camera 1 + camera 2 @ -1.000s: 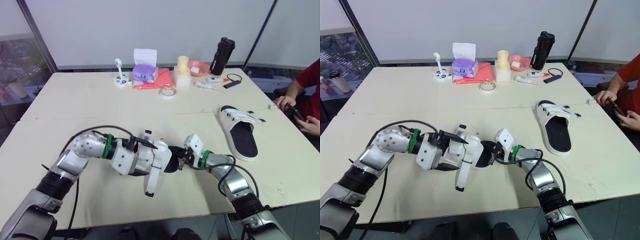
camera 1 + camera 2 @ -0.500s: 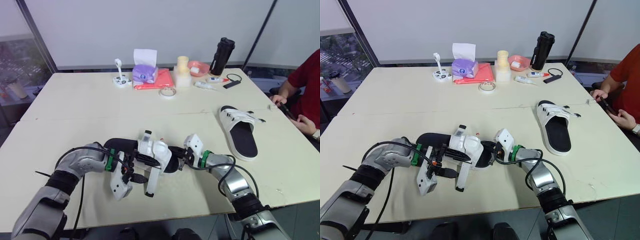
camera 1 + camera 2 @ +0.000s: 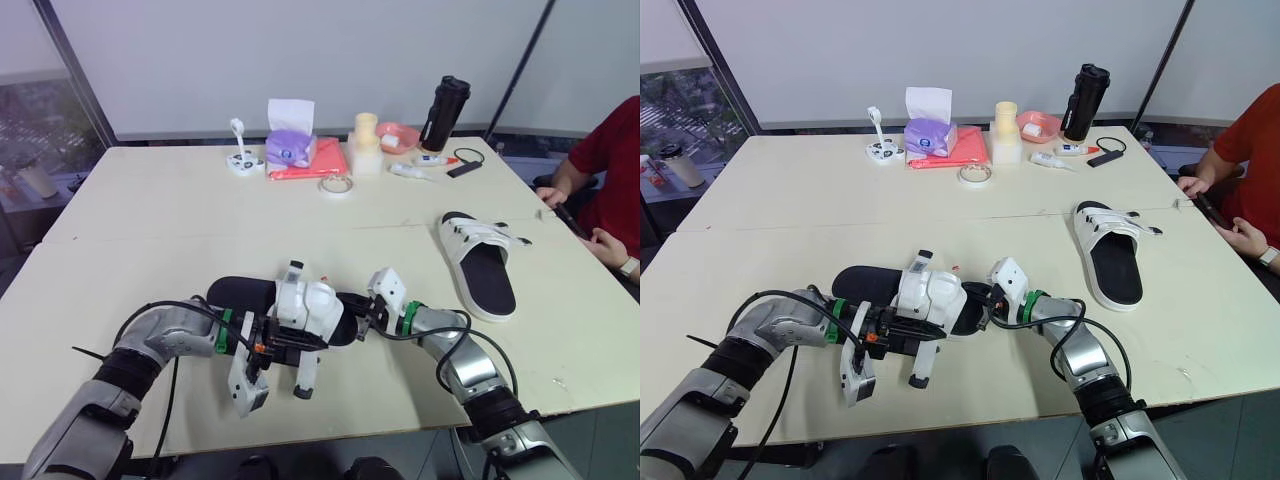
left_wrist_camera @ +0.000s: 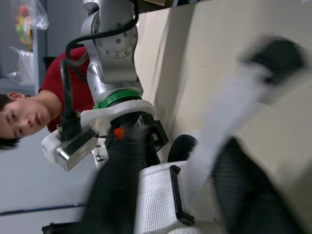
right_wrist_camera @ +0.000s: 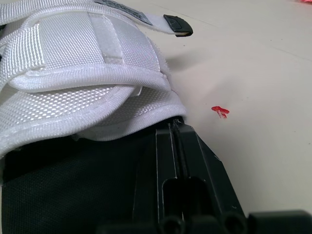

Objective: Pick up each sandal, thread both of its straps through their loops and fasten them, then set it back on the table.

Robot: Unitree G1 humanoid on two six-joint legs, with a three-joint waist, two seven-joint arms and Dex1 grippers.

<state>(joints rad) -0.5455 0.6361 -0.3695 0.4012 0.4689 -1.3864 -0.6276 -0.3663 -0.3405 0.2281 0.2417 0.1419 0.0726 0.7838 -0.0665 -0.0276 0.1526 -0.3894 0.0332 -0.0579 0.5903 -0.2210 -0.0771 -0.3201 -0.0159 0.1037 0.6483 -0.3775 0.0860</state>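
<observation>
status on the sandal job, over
Left gripper open, fingers astride the loose white strap of the white-and-black fabric sandal. Right gripper shut at its edge. Second white-and-black sandal lies apart, to the right.

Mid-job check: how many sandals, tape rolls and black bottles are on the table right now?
sandals: 2 (near sandal, far sandal)
tape roll: 1
black bottle: 1
total: 4

I see left gripper (image 3: 908,338) and right gripper (image 3: 976,305) on one sandal (image 3: 932,298) at the bench's (image 3: 790,200) front edge, another sandal (image 3: 1110,258) near its right edge.
</observation>
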